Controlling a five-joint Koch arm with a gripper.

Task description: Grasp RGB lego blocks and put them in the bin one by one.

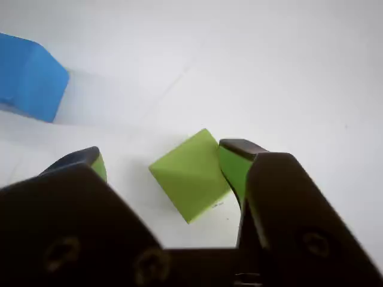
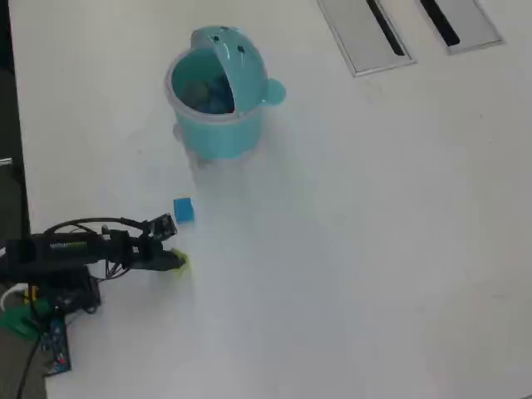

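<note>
A yellow-green lego block (image 1: 190,174) lies on the white table between the jaws of my gripper (image 1: 163,156), which stands open. The block's right corner is hidden by the right finger's green pad (image 1: 232,167), and a gap separates it from the left fingertip (image 1: 90,160). A blue lego block (image 1: 29,76) sits apart at the upper left of the wrist view. In the overhead view the gripper (image 2: 174,261) is at the left, over the yellow-green block (image 2: 179,264), with the blue block (image 2: 183,209) just beyond it. The light-teal bin (image 2: 218,125) stands farther up, its lid tipped open.
The arm (image 2: 75,249) reaches in from the left edge of the white table, with its base and cables at the lower left. Two grey slotted panels (image 2: 366,33) lie at the top right.
</note>
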